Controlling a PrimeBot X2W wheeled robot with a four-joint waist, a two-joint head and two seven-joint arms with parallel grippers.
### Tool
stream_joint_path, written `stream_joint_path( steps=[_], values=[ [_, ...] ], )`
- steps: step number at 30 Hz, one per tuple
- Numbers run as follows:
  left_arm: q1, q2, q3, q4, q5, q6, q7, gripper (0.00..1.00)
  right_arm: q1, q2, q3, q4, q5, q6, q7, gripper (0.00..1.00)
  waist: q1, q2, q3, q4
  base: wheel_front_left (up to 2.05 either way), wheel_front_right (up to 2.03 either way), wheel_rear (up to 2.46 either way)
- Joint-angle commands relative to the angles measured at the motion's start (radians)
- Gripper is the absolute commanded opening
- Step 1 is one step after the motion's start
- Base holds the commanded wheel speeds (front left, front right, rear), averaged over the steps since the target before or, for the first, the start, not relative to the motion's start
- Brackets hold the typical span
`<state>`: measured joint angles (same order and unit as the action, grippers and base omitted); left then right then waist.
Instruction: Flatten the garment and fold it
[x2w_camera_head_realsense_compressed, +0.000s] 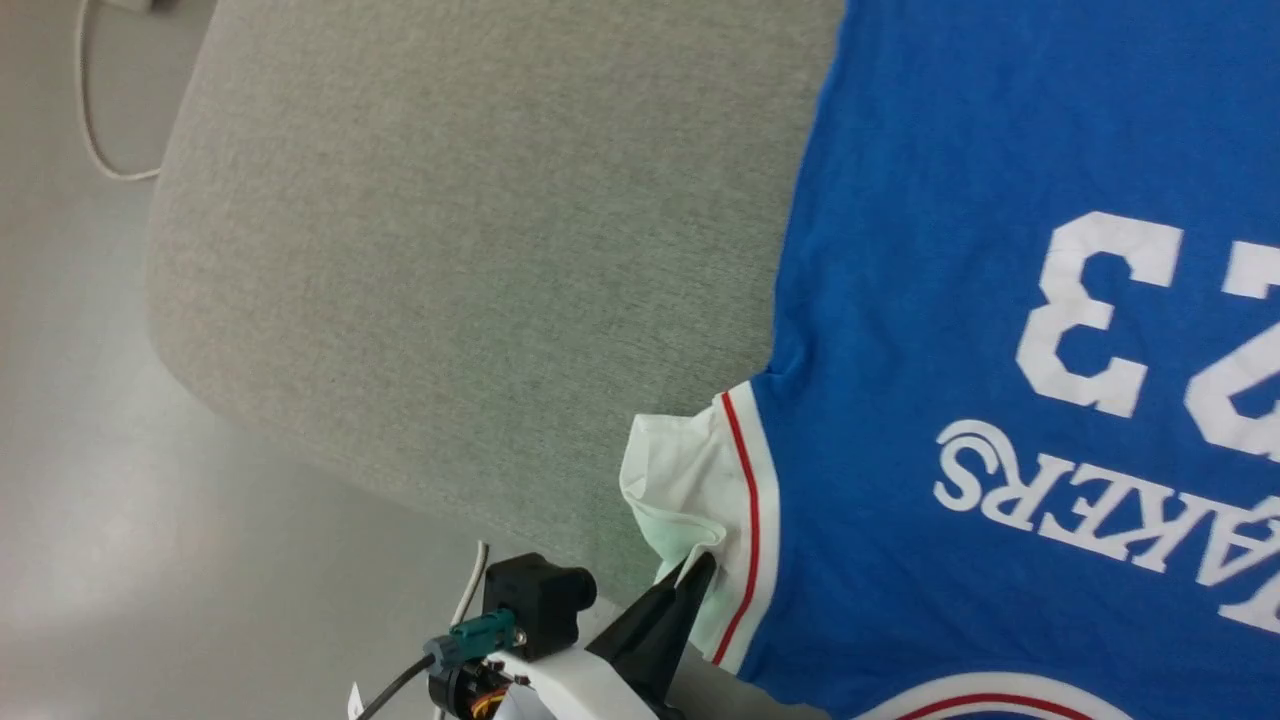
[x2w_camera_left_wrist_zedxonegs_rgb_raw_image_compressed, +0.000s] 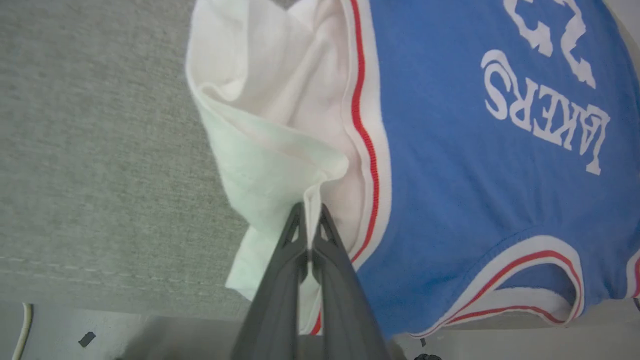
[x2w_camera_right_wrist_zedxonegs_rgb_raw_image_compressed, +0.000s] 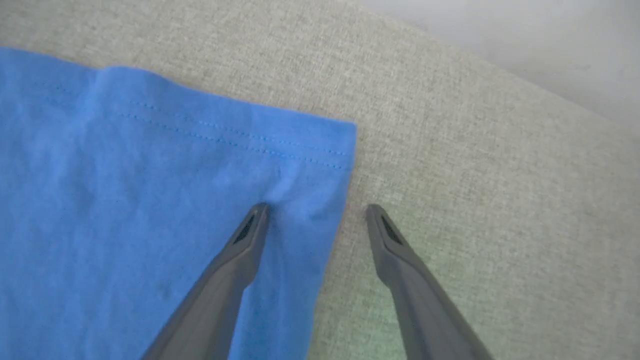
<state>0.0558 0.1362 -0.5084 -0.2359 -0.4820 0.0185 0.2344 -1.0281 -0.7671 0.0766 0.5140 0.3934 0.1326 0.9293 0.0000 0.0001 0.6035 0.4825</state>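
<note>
1. Garment (x2w_camera_head_realsense_compressed: 900, 250) lies print-up on the grey fabric counter (x2w_camera_head_realsense_compressed: 450, 250); its right part is cut off.
2. Left gripper (x2w_camera_left_wrist_zedxonegs_rgb_raw_image_compressed: 312, 217): fingers clamped on the crumpled white sleeve (x2w_camera_left_wrist_zedxonegs_rgb_raw_image_compressed: 270, 125).
3. Right gripper (x2w_camera_right_wrist_zedxonegs_rgb_raw_image_compressed: 317, 207): fingers apart, astride the hem corner (x2w_camera_right_wrist_zedxonegs_rgb_raw_image_compressed: 325, 145).

I take this for a test room or lab, though I can't be sure: grey fabric-covered surface (x2w_camera_head_realsense_compressed: 450, 250) with a rounded corner, smooth pale floor (x2w_camera_head_realsense_compressed: 80, 450), loose white cable (x2w_camera_head_realsense_compressed: 88, 130) on it.

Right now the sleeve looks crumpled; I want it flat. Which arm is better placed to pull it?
Left. The left gripper is shut on the garment at its white sleeve; the right gripper stands open over the hem.
</note>
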Motion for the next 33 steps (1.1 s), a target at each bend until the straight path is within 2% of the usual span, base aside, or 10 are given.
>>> stream_joint_path(
  steps=[1,6,8,15,21,28,33],
  values=[
    [-0.016,-0.005,-0.004,0.008,0.005,-0.006,-0.01,0.0,0.006,-0.01,0.018,0.024,-0.014,-0.002,0.002,1.0,0.0,-0.0001,0.046,0.047,0.0,0.0,0.0],
    [-0.017,-0.007,-0.003,0.018,0.0,-0.005,-0.018,0.0,0.04,-0.026,0.045,0.05,0.004,-0.002,-0.002,1.0,0.0,-0.0001,0.047,0.048,0.0,0.0,0.0],
    [-0.018,-0.005,0.0,0.025,0.0,-0.003,-0.02,0.0,0.055,-0.027,0.052,0.057,0.031,-0.002,0.001,0.0,0.0,-0.0001,0.043,0.044,0.0,0.0,0.0],
    [-0.026,0.008,0.02,0.042,0.001,0.009,-0.025,0.0,0.101,-0.048,0.098,0.062,0.048,-0.002,-0.05,0.0,0.0,-0.0001,-0.02,0.001,0.0,0.0,0.0],
    [-0.025,0.025,0.048,0.044,0.004,0.031,-0.028,0.0,0.177,-0.035,0.12,0.09,0.049,-0.002,-0.122,0.0,0.0,-0.0001,-0.138,-0.08,0.0,0.0,0.0],
    [0.005,0.065,0.091,0.048,0.001,0.064,-0.012,0.0,0.327,0.005,0.119,0.11,0.079,-0.002,-0.214,0.0,0.0,-0.0001,-0.296,-0.187,0.0,0.0,0.0],
    [0.059,0.083,0.145,0.057,-0.031,0.091,-0.029,0.0,0.461,0.066,0.082,0.097,0.107,-0.002,-0.285,0.0,0.0,-0.0001,-0.406,-0.262,0.0,0.0,0.0]
  ],
)
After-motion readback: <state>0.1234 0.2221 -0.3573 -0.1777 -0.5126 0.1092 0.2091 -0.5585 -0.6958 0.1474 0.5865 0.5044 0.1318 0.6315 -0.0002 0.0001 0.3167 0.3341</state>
